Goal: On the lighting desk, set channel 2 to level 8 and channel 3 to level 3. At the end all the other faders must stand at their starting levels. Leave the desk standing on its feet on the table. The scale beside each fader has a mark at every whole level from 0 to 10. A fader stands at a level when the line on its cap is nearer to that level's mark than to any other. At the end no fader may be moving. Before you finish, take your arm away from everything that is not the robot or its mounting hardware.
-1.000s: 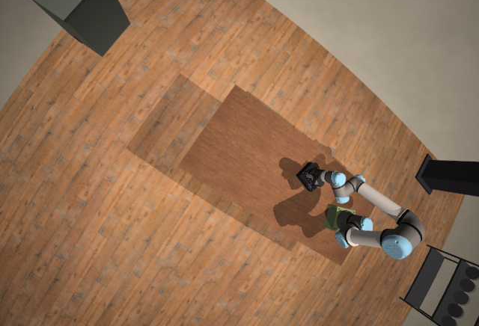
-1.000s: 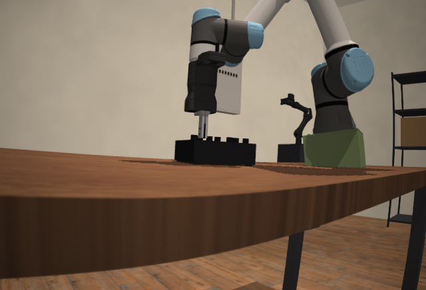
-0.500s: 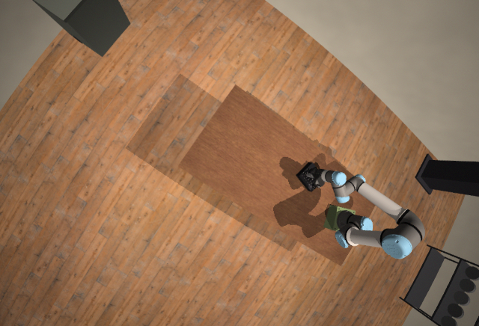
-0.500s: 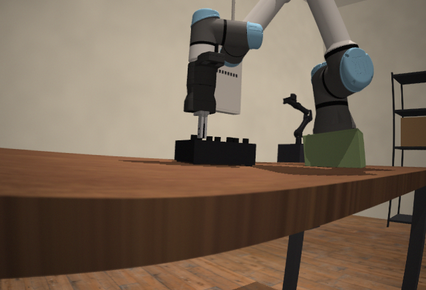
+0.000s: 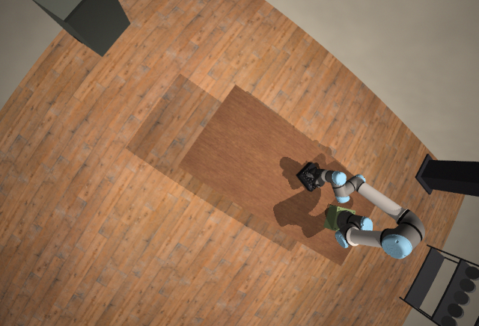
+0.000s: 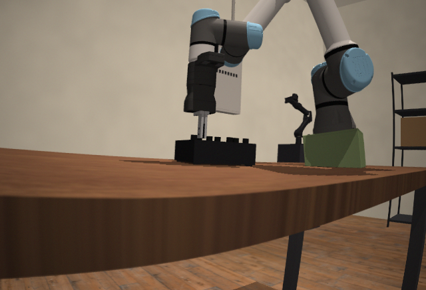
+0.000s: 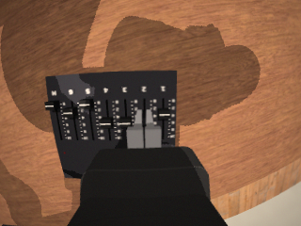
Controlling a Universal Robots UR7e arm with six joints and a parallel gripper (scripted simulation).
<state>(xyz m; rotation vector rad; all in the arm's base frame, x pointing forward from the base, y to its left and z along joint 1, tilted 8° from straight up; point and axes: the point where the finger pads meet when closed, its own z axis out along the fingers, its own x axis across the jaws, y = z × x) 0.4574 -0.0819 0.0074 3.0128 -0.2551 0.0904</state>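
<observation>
While the gripper [image 7: 145, 131] (fingers pressed together, holding nothing) points down, it reaches the lighting desk [image 7: 71, 157].

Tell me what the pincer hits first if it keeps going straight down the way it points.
Most likely the lighting desk: the shut pincer points straight down at its fader row, apparently onto one channel's slot; exact contact is unclear.

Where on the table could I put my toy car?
The big stretch of table left of the desk is bare. It is crowded between the desk and the green base, where the arm reaches over.
</observation>
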